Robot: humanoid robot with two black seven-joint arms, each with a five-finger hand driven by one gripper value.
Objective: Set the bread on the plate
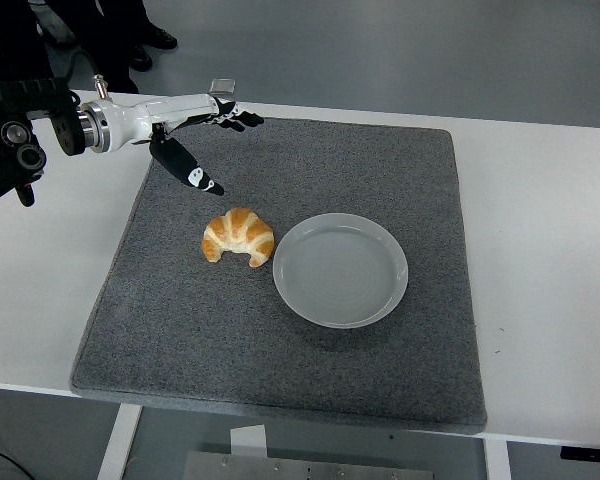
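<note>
A golden croissant (239,237) lies on the grey mat (290,340), just left of an empty pale grey plate (340,269). They are close, nearly touching. My left hand (215,135) reaches in from the left over the mat's far left part, above and behind the croissant. Its fingers (242,119) are spread and its thumb (192,172) points down toward the croissant. It holds nothing. The right arm is out of view.
The mat covers most of the white table (540,260). A small grey object (222,87) lies at the table's far edge behind the hand. A person's dark legs and shoes (130,30) show at the top left.
</note>
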